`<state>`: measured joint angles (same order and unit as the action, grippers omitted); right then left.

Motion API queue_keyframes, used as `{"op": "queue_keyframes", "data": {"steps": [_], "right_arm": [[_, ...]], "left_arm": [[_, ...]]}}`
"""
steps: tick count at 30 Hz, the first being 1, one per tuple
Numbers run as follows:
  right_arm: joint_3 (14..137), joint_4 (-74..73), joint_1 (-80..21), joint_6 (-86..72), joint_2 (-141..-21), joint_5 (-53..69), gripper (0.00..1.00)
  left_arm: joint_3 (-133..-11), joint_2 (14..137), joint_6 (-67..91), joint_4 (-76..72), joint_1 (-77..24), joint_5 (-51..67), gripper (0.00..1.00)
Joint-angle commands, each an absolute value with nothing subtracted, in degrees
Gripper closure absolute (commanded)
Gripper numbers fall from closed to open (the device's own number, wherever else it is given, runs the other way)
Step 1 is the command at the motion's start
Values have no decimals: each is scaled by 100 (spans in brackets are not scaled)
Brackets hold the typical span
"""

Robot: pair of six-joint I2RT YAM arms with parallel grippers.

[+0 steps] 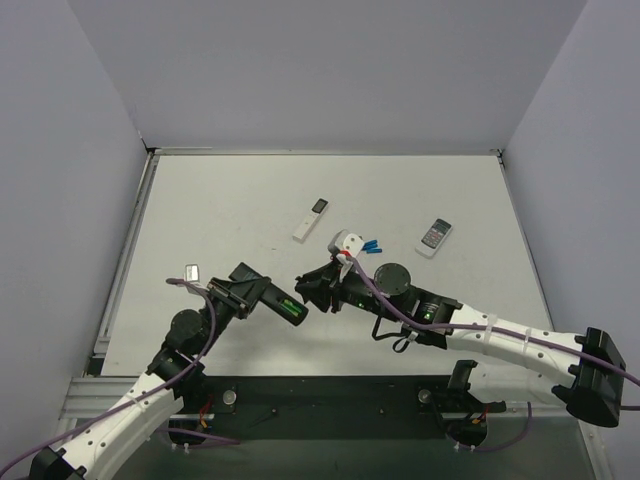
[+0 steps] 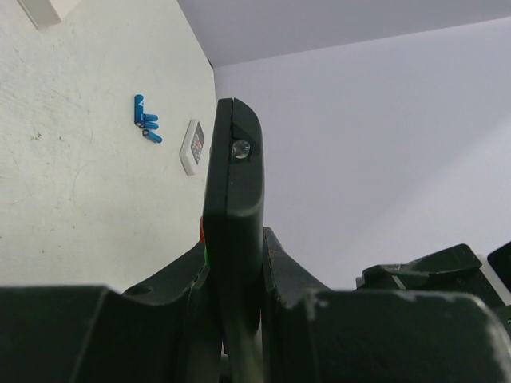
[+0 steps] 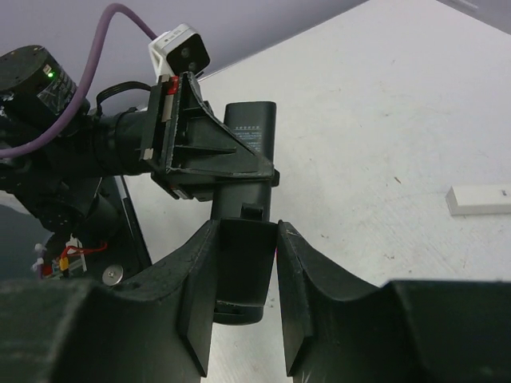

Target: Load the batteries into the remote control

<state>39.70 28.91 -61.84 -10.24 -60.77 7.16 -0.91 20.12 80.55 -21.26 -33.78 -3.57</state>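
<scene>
Room: I see open table (image 1: 230, 200) far-left; edges well apart.
Left gripper (image 2: 235, 275): clamps slim black remote control (image 2: 233, 183).
Right gripper (image 3: 246, 239): holds the remote's black battery cover.

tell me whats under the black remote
Bare white table shows around and below the remote, clamped in the left gripper. The patch straight beneath it is covered by the remote itself and the left gripper.

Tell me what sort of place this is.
Probably a lab robot test cell: a white table boxed in by plain walls, left arm and right arm bolted at its near edge, a white stick remote and blue cells.
</scene>
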Motion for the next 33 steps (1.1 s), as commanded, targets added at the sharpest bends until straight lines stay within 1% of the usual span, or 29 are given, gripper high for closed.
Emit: {"op": "queue_keyframes", "data": {"steps": [1,4,9,20,33], "right_arm": [[3955,3577,-6389,-668,-6152,906,100],[3894,3744,-6504,-545,-6196,905,100],[3920,3613,-6679,-326,-6319,643,100],[3893,3727,-6733,-211,-6504,501,100],[4157,3762,-6785,-176,-6161,668,100]], "left_arm": [[158,1899,8612,-2628,-3392,-580,100],[150,1811,8718,-2523,-3392,-615,100],[193,1661,8947,-2417,-3392,-712,100],[325,1608,9176,-2531,-3393,-712,100],[281,1626,9053,-2320,-3393,-642,100]]}}
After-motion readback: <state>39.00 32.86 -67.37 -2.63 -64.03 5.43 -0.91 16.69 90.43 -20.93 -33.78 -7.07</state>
